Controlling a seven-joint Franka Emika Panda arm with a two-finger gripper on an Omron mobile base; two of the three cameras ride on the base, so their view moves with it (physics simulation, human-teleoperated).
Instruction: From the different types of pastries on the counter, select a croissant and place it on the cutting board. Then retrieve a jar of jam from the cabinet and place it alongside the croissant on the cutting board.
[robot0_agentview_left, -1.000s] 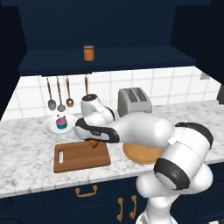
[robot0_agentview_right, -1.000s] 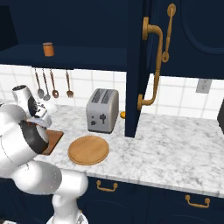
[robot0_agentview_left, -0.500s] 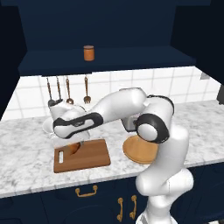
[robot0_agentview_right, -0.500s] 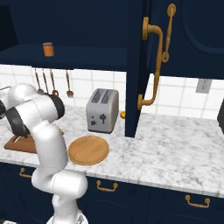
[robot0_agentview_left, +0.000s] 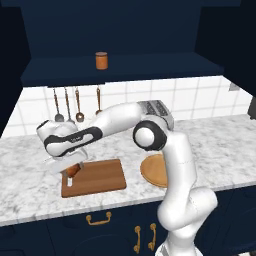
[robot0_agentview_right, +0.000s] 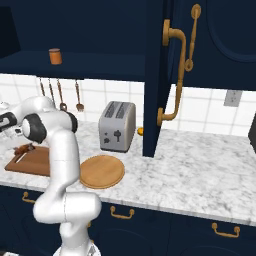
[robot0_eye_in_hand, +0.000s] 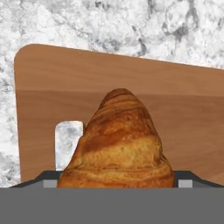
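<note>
Down at the left end of the cutting board (robot0_agentview_left: 95, 177), the claw (robot0_agentview_left: 70, 172) hangs over the slot handle with the croissant (robot0_eye_in_hand: 119, 144) between its fingers. From the hand camera the pastry fills the space between the two dark fingertips (robot0_eye_in_hand: 186, 177), its broad end toward the camera and its pointed end reaching out over the wood; the fingers stand wide apart on either side of it — whether they press on it or merely flank it I cannot tell for sure, nor whether it rests on the board or sits just above it. The slot (robot0_eye_in_hand: 69, 144) shows just to the left of the croissant in that view, with marbled stone visible through it.

The board lies flat on the worktop (robot0_agentview_left: 210, 145), long side along the front edge. Just beside its right end sits a round wooden plate (robot0_agentview_right: 102, 171), partly hidden by the arm in the left base view. Behind the plate stands a silver toaster (robot0_agentview_right: 117, 126) against the tiled wall, and utensils (robot0_agentview_left: 65, 102) hang from the wall behind the arm.

Up in the open cabinet (robot0_agentview_left: 125, 65), the jar of jam (robot0_agentview_left: 101, 60) stands upright on the shelf — well apart from the board, above and behind it.
</note>
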